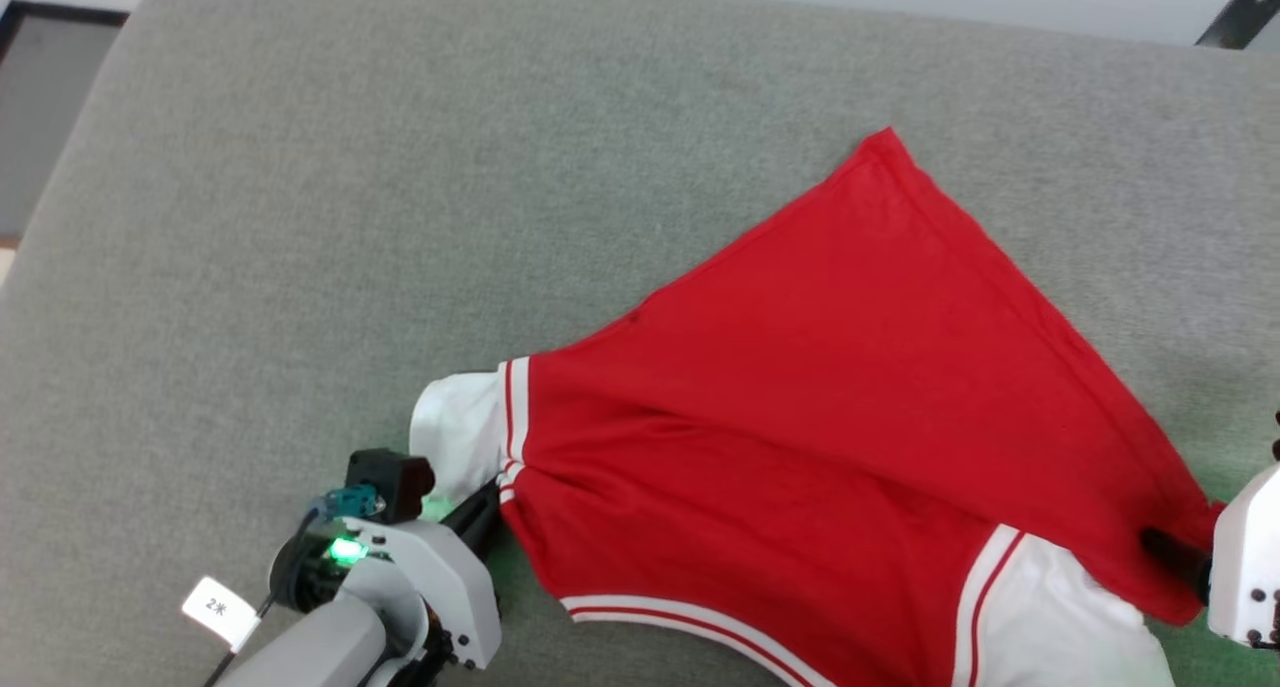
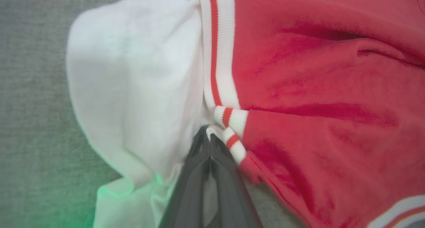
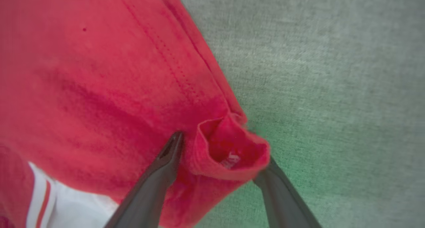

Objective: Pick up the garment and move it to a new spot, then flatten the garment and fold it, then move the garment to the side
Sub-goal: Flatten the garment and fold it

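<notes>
The garment (image 1: pixel 800 397), red with white sleeves and striped trim, lies spread on the grey table (image 1: pixel 300 217), plain red side up. My left gripper (image 1: pixel 485 512) is at the left sleeve. In the left wrist view its fingers (image 2: pixel 209 138) are shut on the garment (image 2: pixel 315 88) where the white sleeve meets the striped trim. My right gripper (image 1: pixel 1170 552) is at the garment's right corner. In the right wrist view it stands open (image 3: pixel 224 151), fingers spread either side of a folded-over red hem corner of the garment (image 3: pixel 99 72), which rests loose between them.
The grey padded table runs wide to the left and back of the garment. Its far edge and rounded left corner border the floor. A dark bar (image 1: pixel 1240 7) crosses the top right corner. A white tag (image 1: pixel 218 607) hangs from my left wrist.
</notes>
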